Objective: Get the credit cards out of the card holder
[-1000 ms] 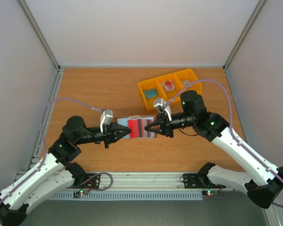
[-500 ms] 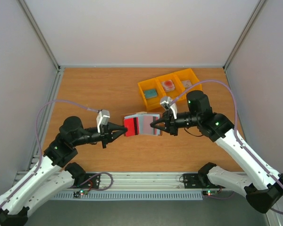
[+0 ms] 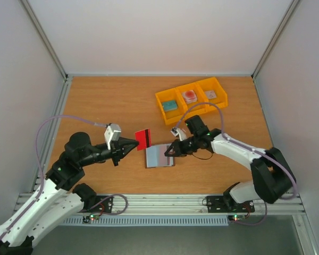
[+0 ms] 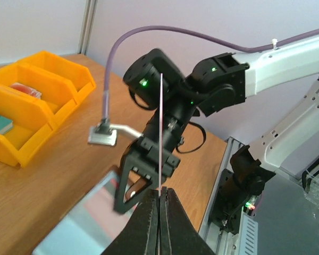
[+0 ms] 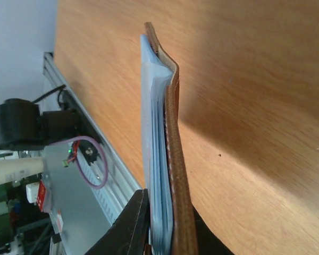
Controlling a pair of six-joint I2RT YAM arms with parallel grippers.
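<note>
My left claw (image 3: 136,143) is clamped on one red credit card (image 3: 143,138), held clear of the card holder (image 3: 158,157), just to its left. My right claw (image 3: 169,152) pinches the card holder's right edge. One card looks done. I cannot tell whether others remain inside.

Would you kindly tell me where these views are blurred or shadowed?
Top external: evenly lit, sharp, only faint shadows on the table. Left wrist: the credit card shows edge-on as a thin line; the card holder at lower left is blurred. Right wrist: the card holder's near end is soft, and it throws a dark shadow beside it.
</note>
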